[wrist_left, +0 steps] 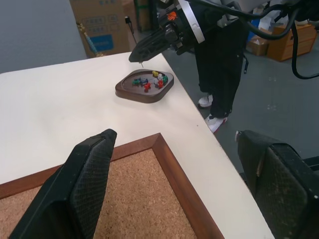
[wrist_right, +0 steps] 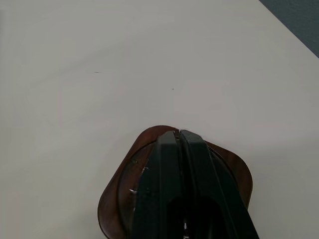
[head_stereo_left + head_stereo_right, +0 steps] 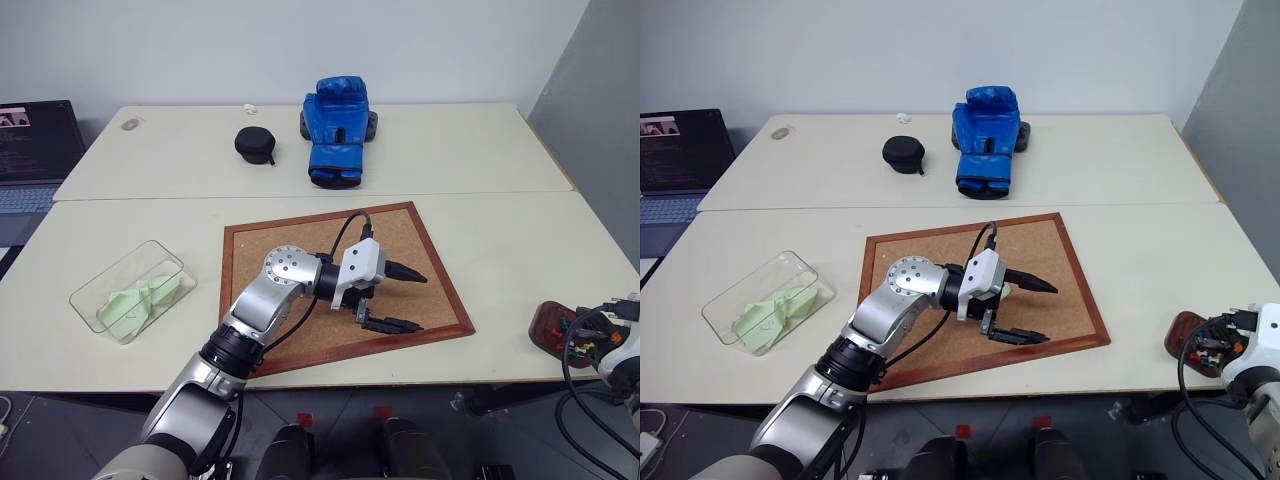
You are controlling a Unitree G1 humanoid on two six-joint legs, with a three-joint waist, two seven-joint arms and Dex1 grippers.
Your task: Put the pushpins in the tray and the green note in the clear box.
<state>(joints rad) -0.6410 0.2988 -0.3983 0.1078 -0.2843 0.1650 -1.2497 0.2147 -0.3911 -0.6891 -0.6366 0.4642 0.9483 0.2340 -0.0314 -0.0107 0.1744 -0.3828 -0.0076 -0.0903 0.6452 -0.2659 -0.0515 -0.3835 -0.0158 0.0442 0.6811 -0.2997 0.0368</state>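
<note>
No readable labels anywhere; the laptop [image 3: 35, 150] screen text far left is too small. Left claw [image 3: 398, 298] hangs released over the corkboard [image 3: 440, 268]. Right claw [image 1: 141, 54], clenched, pinches a pin over the tray [image 1: 144, 92] of pushpins [image 1: 152, 82], near right on the counter [image 3: 520, 230]. Green note [image 3: 145, 300] sits in the clear box [image 3: 100, 290], near left.

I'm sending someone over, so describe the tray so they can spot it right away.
Start at the corkboard on the near table, then go to the table's right front edge. The tray is the small dark reddish-brown dish there, holding coloured pushpins; the clear box sits far left.
</note>
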